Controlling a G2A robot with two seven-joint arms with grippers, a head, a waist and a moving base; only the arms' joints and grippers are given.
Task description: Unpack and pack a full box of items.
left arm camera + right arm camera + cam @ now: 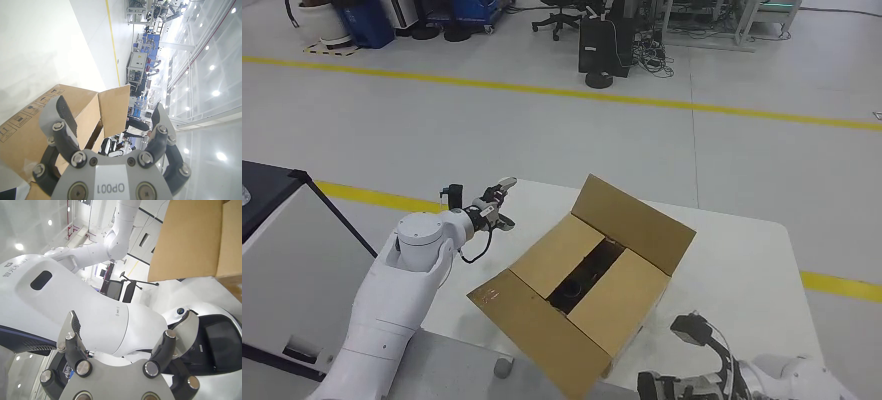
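Top view: the brown cardboard box point(587, 290) sits skewed on the middle of the white table point(742, 260). We see two flaps folded in over the opening with a dark gap between them. The other two are spread outward, one standing up on the far side and one reaching toward the near table edge. Dark contents point(587, 272) show through the gap; we can't tell what they are.

We see the left gripper point(500, 203) off the box's far-left side, by the table's left edge. It is clear of the cardboard and touching nothing. Its fingers are spread wide with nothing between them.

Left wrist view confirms this for the left gripper point(108, 106): both dark ribbed pads point(65, 111) are far apart and nothing is held. The box point(28, 132) lies just beyond the fingertips, its printed side wall facing the camera and one raised flap above it. We see no contact.

Right wrist view: the right gripper point(132, 315) is also spread wide and holds nothing. The box point(189, 237) is farther out past the fingertips, apart from them, with only a plain brown wall and a corner edge in sight. In the top view this arm sits at the near-right of the table, beside the box's near-right corner, and we see no contact there either.
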